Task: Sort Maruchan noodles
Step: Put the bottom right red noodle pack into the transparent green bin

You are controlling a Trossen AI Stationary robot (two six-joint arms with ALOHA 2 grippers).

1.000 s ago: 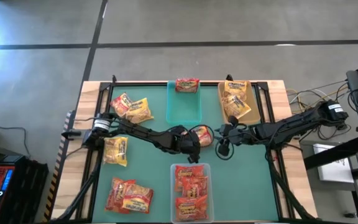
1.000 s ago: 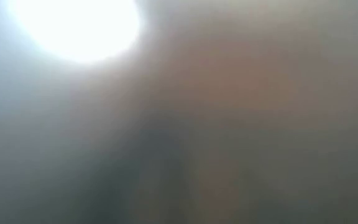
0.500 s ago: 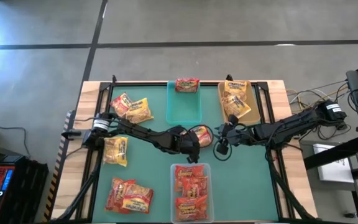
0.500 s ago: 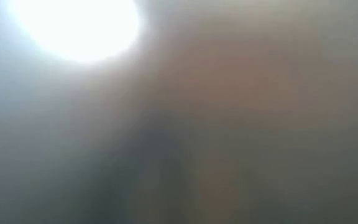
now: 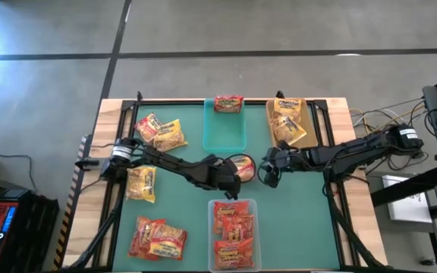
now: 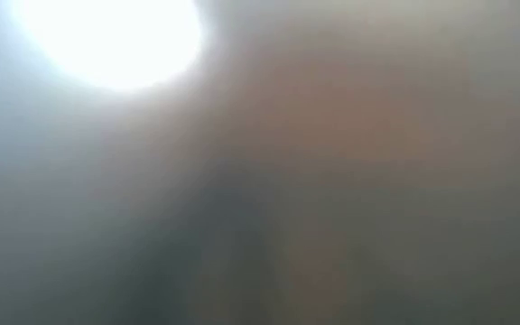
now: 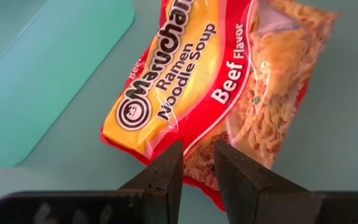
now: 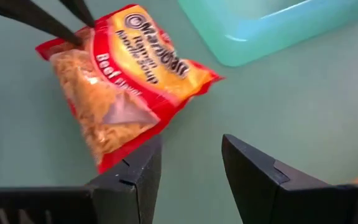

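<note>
Left pincer [image 7: 194, 168] grips one edge of a beef noodle packet [image 7: 222, 87], its fingers nipped on the crinkled plastic above the middle of the green bench [image 5: 309, 220], between the teal bin [image 5: 224, 129] and the clear bin [image 5: 234, 231]. Right pincer [image 8: 188, 171] faces the packet's other end with its fingers spread and empty. This looks like a hand-over; next, the right pincer would need to close on the free edge before the left lets go.
</note>
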